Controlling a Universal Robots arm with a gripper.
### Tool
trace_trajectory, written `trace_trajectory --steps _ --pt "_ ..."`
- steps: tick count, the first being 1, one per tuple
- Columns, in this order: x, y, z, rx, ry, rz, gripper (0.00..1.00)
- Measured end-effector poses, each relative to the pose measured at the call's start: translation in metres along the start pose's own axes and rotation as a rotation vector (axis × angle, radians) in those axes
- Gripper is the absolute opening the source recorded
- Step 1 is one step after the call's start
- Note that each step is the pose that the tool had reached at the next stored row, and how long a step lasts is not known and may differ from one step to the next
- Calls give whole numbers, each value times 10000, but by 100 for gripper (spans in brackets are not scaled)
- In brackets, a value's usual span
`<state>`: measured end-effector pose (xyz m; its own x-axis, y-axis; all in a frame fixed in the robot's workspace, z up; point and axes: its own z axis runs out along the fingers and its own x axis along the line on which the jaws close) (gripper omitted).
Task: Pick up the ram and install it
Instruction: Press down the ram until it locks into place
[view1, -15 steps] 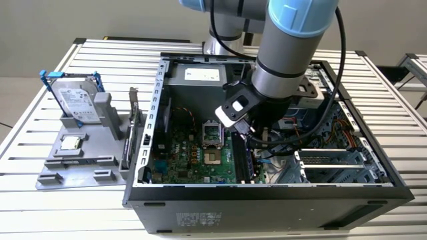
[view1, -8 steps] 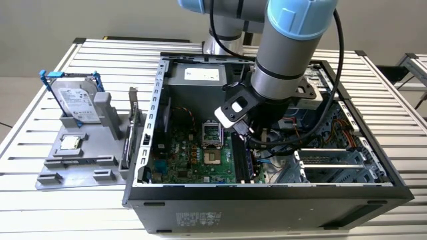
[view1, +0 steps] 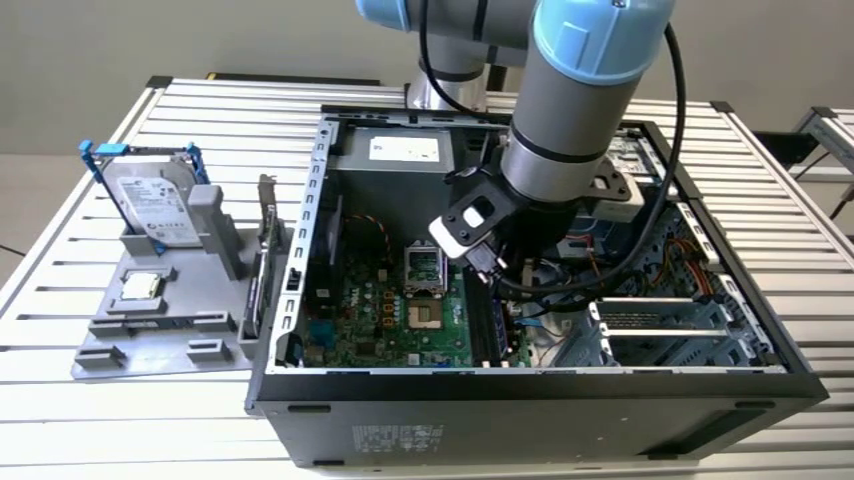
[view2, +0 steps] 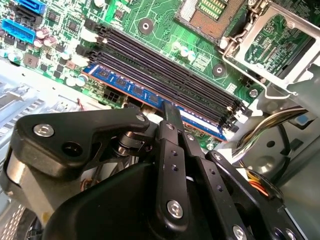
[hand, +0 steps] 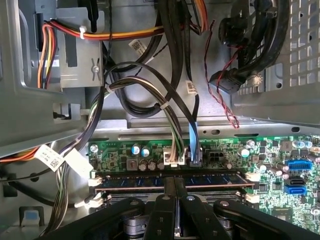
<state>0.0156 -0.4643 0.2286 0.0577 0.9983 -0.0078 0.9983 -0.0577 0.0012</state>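
The ram (view2: 131, 88) is a long narrow stick with a blue strip. It stands on edge in the memory slot at the edge of the green motherboard (view1: 387, 310), beside the empty black slots (view2: 165, 70). In the first wrist view the ram (hand: 215, 179) runs across just beyond the fingertips. My gripper (view2: 172, 114) is deep inside the open computer case (view1: 534, 385), and its two black fingers (hand: 167, 205) are shut on the ram's middle. In the exterior view the gripper (view1: 501, 288) hangs below the arm, over the motherboard's right part.
The open CPU socket (view2: 210, 12) lies beyond the slots. Cable bundles (hand: 165, 100) and a metal drive cage (hand: 40, 75) crowd the case wall by the ram. At the exterior view's left a grey holder (view1: 147, 345) carries a hard drive in a blue frame (view1: 158, 205) and a bracketed card (view1: 267, 250).
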Motion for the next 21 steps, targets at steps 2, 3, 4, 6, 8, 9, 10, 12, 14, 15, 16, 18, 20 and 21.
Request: trace_trajectory --steps 2,3,4,6,8,9,10,12,14,15,16,18,20,21 --pt "1 0 9 0 0 4 0" --pt "2 0 14 0 1 7 0" --pt "2 0 18 0 0 9 0" --pt "3 0 28 0 0 13 0" --pt "5 0 37 1 -1 18 0" --pt "5 0 40 1 -4 20 0" --pt "5 0 44 1 -6 22 0" --pt "6 -1 53 1 -7 26 0" --pt "8 -1 63 2 -6 30 0" --pt "9 -1 67 1 -4 31 0" --pt "9 -1 72 0 -2 32 0" --pt "10 -1 78 2 -6 35 0" --pt "10 -1 88 1 -2 38 0" --pt "10 -1 91 1 -4 40 0"
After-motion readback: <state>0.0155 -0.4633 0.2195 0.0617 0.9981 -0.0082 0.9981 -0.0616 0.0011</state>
